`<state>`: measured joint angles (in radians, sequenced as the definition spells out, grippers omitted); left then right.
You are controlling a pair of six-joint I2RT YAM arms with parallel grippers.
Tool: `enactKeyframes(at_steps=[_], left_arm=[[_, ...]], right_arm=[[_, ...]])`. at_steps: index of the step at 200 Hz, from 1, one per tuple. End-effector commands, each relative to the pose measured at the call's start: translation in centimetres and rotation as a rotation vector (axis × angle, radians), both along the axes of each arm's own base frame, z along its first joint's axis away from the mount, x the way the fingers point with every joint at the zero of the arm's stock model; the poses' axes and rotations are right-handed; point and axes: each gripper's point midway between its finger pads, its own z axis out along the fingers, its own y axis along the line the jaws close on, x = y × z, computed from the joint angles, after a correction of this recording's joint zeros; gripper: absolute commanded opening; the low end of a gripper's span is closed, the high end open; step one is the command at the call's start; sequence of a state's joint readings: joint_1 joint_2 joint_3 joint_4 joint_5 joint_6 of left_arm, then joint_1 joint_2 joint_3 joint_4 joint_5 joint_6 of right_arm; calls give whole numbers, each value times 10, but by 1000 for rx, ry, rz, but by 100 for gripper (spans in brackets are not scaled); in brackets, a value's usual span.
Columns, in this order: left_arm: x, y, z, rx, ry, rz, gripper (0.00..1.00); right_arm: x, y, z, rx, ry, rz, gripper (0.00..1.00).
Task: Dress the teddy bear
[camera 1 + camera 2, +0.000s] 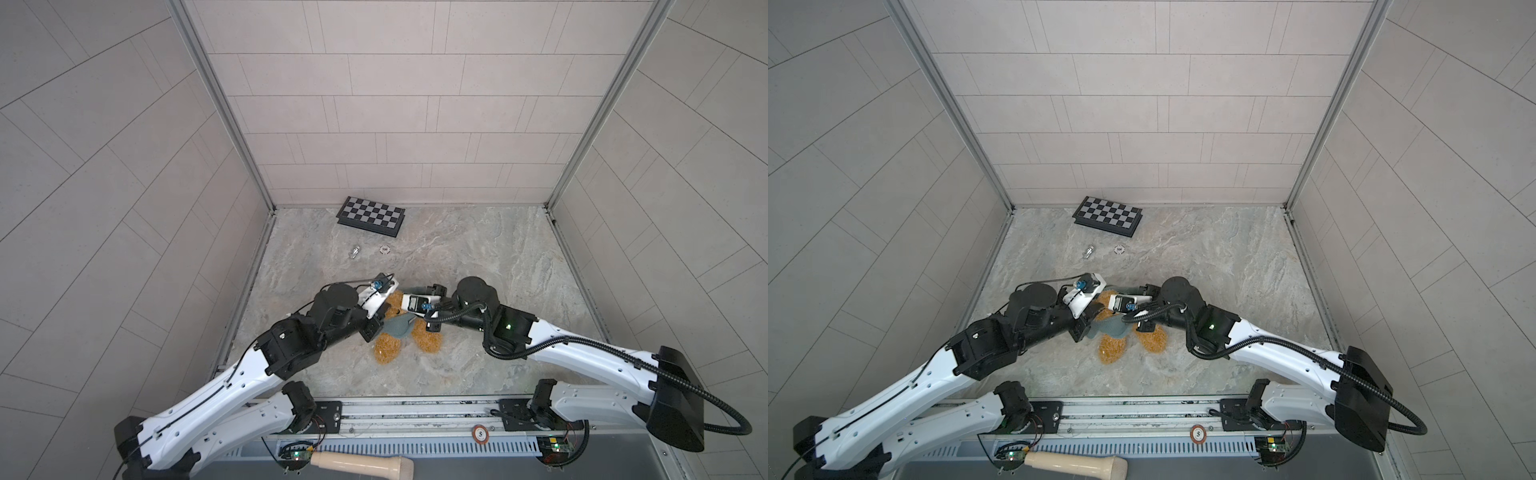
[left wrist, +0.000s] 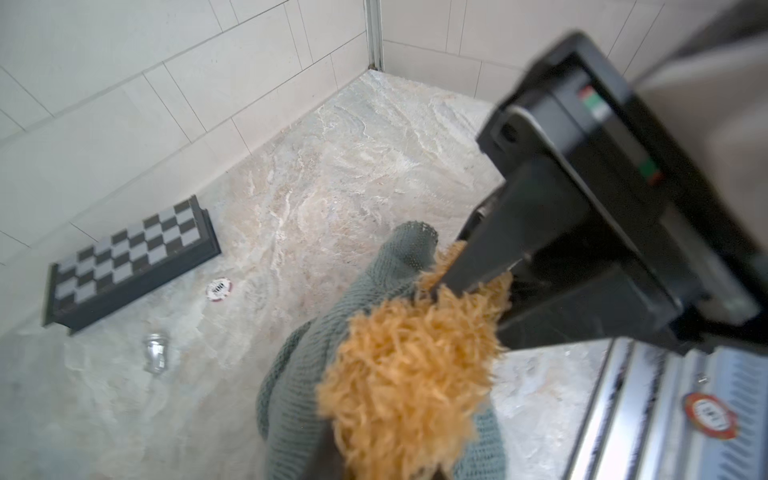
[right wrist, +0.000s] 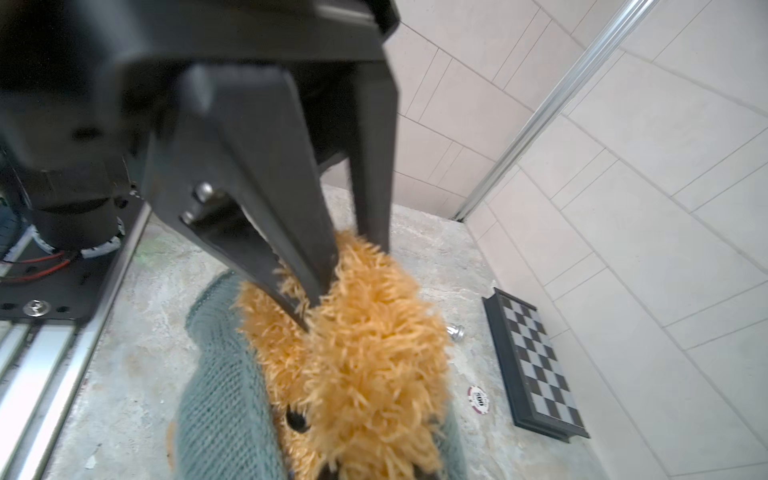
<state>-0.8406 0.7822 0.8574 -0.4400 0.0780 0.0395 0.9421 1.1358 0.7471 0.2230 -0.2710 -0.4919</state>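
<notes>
The teddy bear (image 1: 386,351) lies in mid-table between both arms, shaggy and golden-brown, with a grey-green knitted garment (image 1: 397,326) over its body. In the right wrist view the garment (image 3: 224,407) sits beside the bear's face (image 3: 374,353), one black eye showing. In that view my left gripper (image 3: 345,278) comes down from above, jaws apart, with the bear's fur between them. In the left wrist view my right gripper (image 2: 465,286) pinches the fur of the bear (image 2: 407,374) next to the garment (image 2: 374,282). Each gripper's own fingertips just show at the bottom edge of its own wrist view.
A folded chessboard (image 1: 371,216) lies by the back wall. In front of it are a poker chip (image 1: 385,249) and a small silvery piece (image 1: 354,251). Another chip (image 1: 480,434) sits on the front rail, with a wooden handle (image 1: 361,463) below it. Tiled walls enclose three sides.
</notes>
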Motion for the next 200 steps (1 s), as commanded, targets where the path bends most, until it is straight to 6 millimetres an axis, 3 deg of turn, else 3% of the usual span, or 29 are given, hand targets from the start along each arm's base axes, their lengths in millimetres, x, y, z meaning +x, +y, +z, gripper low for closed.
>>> enactKeyframes(at_steps=[1,4,12,49,57,62,80,84,119,161,200], left_arm=[[-7,9,43,-281,86,27,86],[-7,12,43,-289,103,38,91],[-5,20,45,-313,145,65,98],[21,45,74,-501,285,198,97],[30,46,72,-538,350,210,96],[35,46,67,-550,399,219,94],[47,46,37,-518,542,248,88],[49,47,29,-514,564,256,87],[55,45,-16,-508,704,246,79],[20,35,-73,-465,881,218,80],[-9,21,-97,-467,926,186,80]], right_arm=[[-7,-17,-17,-70,-160,-2,0],[-11,-19,-24,-70,-171,15,0],[-16,-17,-19,-28,-220,42,0],[-2,16,11,55,-404,80,0],[-2,21,8,48,-419,91,0],[0,25,18,56,-443,81,0],[-10,28,8,-27,-519,55,0],[-13,25,-5,-57,-524,50,0],[-52,14,-41,-183,-573,8,0],[-65,-12,-77,-275,-584,-106,0],[-69,-23,-84,-233,-499,-120,0]])
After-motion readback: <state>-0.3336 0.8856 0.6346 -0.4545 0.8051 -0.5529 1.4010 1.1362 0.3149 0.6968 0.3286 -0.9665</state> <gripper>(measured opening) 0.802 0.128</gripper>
